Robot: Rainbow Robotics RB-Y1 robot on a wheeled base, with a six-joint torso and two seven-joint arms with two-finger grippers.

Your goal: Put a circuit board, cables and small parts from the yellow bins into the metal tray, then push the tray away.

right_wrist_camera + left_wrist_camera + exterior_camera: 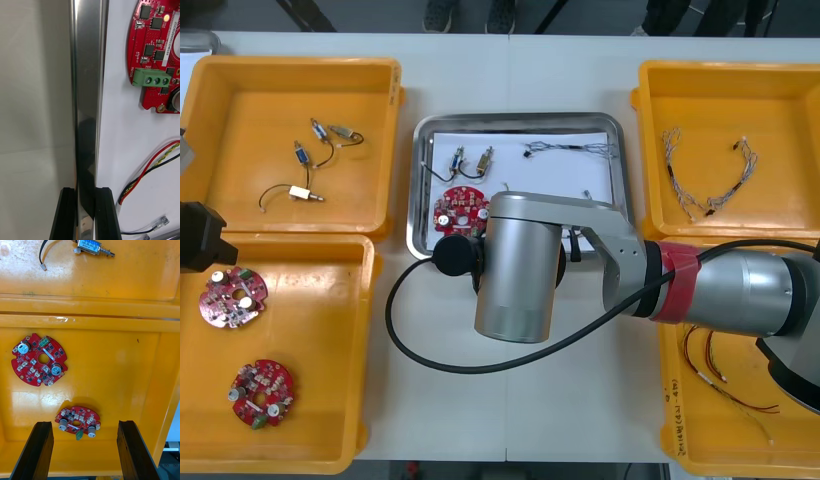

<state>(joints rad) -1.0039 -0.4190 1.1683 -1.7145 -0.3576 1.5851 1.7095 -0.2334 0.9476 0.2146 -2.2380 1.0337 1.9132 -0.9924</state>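
The tray [88,93] is being held at its rim by the right hand [87,195], whose fingers are standing apart by the rim's width, one on each side, apparently clamped on it. A board [157,56] is lying inside the tray beyond the fingertips, and a cable [150,168] beside the inner finger. Only a thin, shiny edge is being gripped, so a slip or a tilt is being risked in the push, and the contents could be jolted about. In the front view the grip is being hidden by the arm, and real contact of the pads is hard to make out. The left hand [85,423], fingers apart, is being kept idle over a bin [112,363].
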